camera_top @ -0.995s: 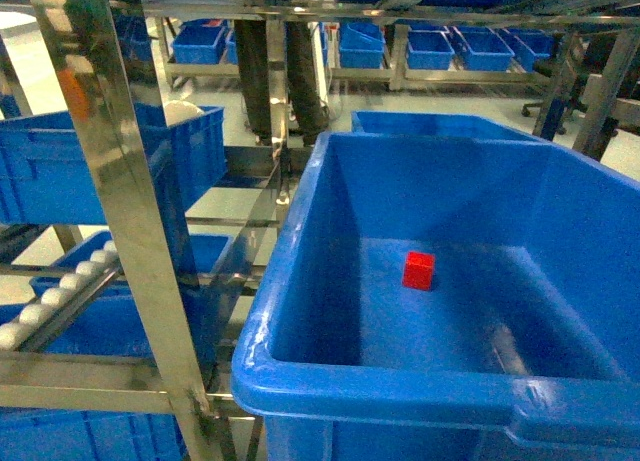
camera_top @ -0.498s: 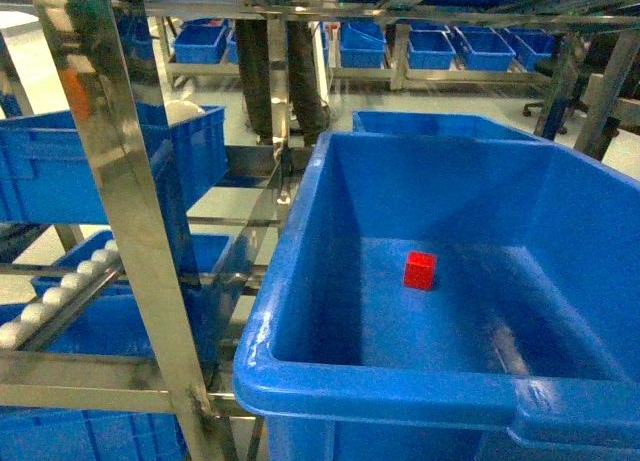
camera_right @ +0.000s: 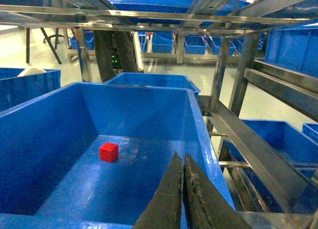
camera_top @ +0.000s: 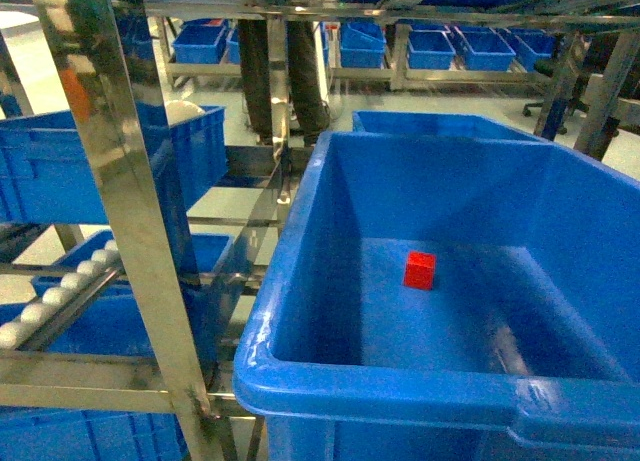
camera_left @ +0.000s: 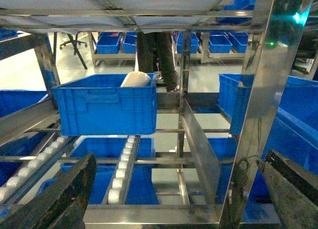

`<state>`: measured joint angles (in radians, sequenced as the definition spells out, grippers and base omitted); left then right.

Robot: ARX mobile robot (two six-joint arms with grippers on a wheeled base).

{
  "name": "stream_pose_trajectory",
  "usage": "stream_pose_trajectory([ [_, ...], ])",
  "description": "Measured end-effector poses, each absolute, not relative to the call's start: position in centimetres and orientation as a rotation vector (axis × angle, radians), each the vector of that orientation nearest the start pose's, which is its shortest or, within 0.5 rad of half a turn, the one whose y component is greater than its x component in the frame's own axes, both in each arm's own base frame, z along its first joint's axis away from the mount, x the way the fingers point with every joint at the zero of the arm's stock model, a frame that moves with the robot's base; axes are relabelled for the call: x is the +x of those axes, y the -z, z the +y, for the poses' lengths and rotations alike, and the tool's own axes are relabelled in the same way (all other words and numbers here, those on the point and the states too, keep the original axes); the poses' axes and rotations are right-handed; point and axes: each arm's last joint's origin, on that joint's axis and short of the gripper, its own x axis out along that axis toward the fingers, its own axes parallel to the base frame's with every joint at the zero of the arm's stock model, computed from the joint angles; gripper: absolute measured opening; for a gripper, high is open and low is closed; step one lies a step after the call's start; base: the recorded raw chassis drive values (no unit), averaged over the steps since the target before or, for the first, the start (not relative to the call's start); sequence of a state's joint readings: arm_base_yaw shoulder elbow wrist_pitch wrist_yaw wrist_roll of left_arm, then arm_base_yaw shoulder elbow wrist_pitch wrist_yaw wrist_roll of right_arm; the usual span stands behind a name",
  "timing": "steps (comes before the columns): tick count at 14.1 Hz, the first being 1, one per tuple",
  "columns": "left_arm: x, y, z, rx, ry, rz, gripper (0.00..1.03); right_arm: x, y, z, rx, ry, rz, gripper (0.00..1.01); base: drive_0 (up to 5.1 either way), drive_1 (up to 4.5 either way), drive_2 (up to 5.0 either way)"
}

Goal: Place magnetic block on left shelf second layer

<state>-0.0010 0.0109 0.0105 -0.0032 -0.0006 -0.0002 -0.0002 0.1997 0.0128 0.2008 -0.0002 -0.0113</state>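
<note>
The magnetic block (camera_top: 419, 270) is a small red cube lying free on the floor of a large deep blue bin (camera_top: 400, 386). That bin sits in the steel rack, on the right side. In the right wrist view the magnetic block (camera_right: 109, 152) lies left of and beyond my right gripper (camera_right: 180, 158). This gripper is shut on nothing and hangs over the near part of the bin, close to its right rim (camera_right: 203, 144). My left gripper (camera_left: 176, 199) is open and empty, facing the rack's roller rails. Neither gripper shows in the head view.
A smaller blue bin (camera_left: 104, 107) holding a white object sits on the rack to the left. White roller rails (camera_left: 124, 164) run below it. A steel post (camera_top: 120, 181) stands close in front. A person's dark legs (camera_top: 285, 76) are behind the rack, with more blue bins beyond.
</note>
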Motion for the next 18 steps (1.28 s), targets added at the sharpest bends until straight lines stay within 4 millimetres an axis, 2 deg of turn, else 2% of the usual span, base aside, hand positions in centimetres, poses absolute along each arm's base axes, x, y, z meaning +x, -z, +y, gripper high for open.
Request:
stream_pose_trajectory([
  [3, 9.8, -16.6, 0.0, 0.000, 0.000, 0.004, 0.98, 10.1, -16.4, 0.0, -0.011, -0.002, 0.039, 0.02, 0.0, 0.00, 0.0],
  [4, 9.8, -16.6, 0.0, 0.000, 0.001, 0.004, 0.98, 9.7, -16.9, 0.0, -0.011, 0.000, -0.022, 0.02, 0.0, 0.00, 0.0],
  [6, 9.8, -16.6, 0.0, 0.000, 0.000, 0.004, 0.98, 9.7, -16.7, 0.0, -0.011, 0.000, 0.000, 0.02, 0.0, 0.00, 0.0],
  [7, 9.8, -16.6, 0.0, 0.000, 0.000, 0.004, 0.98, 9.7, -16.7, 0.0, -0.012, 0.000, -0.005, 0.06, 0.0, 0.00, 0.0],
  [8, 9.8, -16.6, 0.0, 0.000, 0.000, 0.004, 0.98, 9.7, -16.7, 0.0, -0.012, 0.000, -0.004, 0.19, 0.0, 0.00, 0.0],
  [10, 9.8, -16.6, 0.0, 0.000, 0.000, 0.004, 0.98, 9.7, -16.7, 0.0, -0.012, 0.000, -0.004, 0.76, 0.0, 0.00, 0.0],
  [12, 9.8, -16.6, 0.0, 0.000, 0.000, 0.004, 0.98, 9.7, -16.7, 0.0, -0.011, 0.000, -0.004, 0.98, 0.0, 0.00, 0.0],
  [13, 9.8, -16.6, 0.0, 0.000, 0.000, 0.004, 0.98, 9.7, -16.7, 0.0, -0.011, 0.000, -0.004, 1.00, 0.0, 0.00, 0.0],
  [14, 9.8, -16.6, 0.0, 0.000, 0.000, 0.004, 0.98, 9.7, -16.7, 0.0, -0.011, 0.000, -0.004, 0.97, 0.0, 0.00, 0.0],
  [18, 9.8, -16.6, 0.0, 0.000, 0.000, 0.004, 0.98, 9.7, -16.7, 0.0, -0.011, 0.000, -0.004, 0.98, 0.0, 0.00, 0.0],
])
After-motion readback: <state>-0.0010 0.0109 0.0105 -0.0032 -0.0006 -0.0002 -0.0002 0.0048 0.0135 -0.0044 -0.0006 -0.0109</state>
